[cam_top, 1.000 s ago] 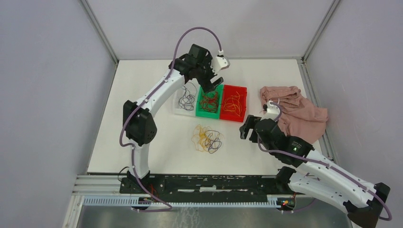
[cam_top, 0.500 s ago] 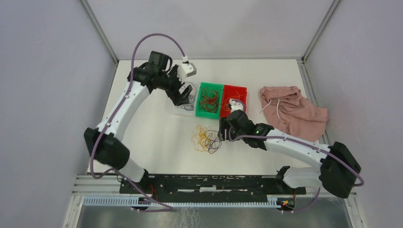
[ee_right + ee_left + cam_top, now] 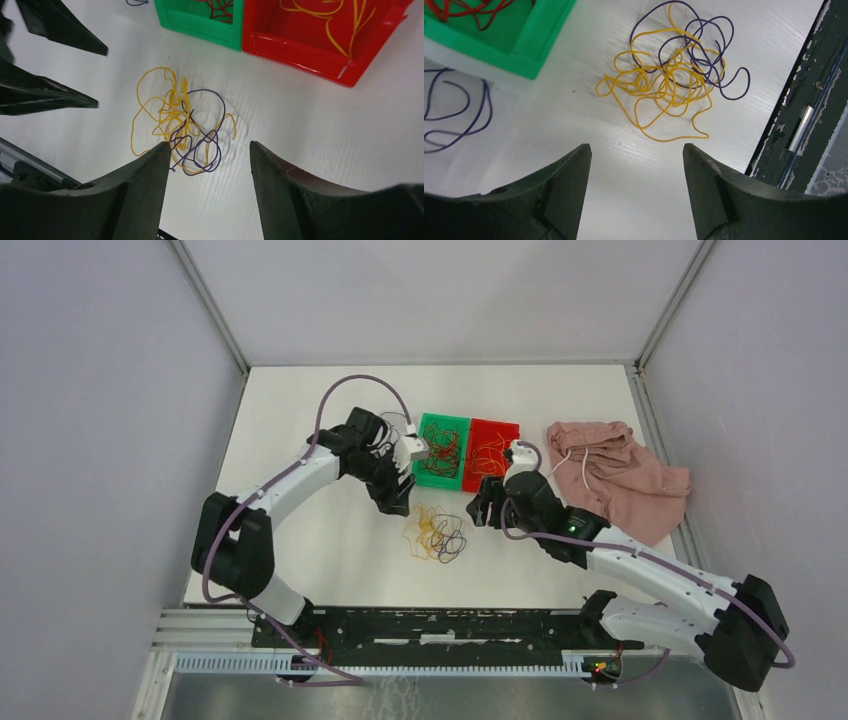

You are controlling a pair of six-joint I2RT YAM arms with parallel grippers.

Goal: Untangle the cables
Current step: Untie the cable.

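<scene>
Seen from above, the task looks to me mostly done: dark red cables [image 3: 441, 450] lie in the green bin [image 3: 445, 418] and yellow ones in the red bin [image 3: 497, 424], but one clump [image 3: 436, 532] of yellow and purple wires is not yet separated. It rests on the table [image 3: 300, 540] at 6 o'clock from the bins, and the pink cloth [image 3: 630, 480] is well apart at 3 o'clock. The left gripper [image 3: 397, 502] hangs at 10 o'clock from the clump and the right gripper [image 3: 478, 515] at 2 o'clock. Both are near it, and I see neither one touching it. In the left wrist view the jaws stand spread with only bare table between them. The clump is at 12 o'clock beyond the tips, a green corner is at 10 o'clock, and a purple wire lies on the white tray [image 3: 449, 165] at 9 o'clock. In the right wrist view the jaws are also apart and hold nothing. The clump lies at 11 o'clock, and its purple loops come just beside one fingertip. They do not touch it.
</scene>
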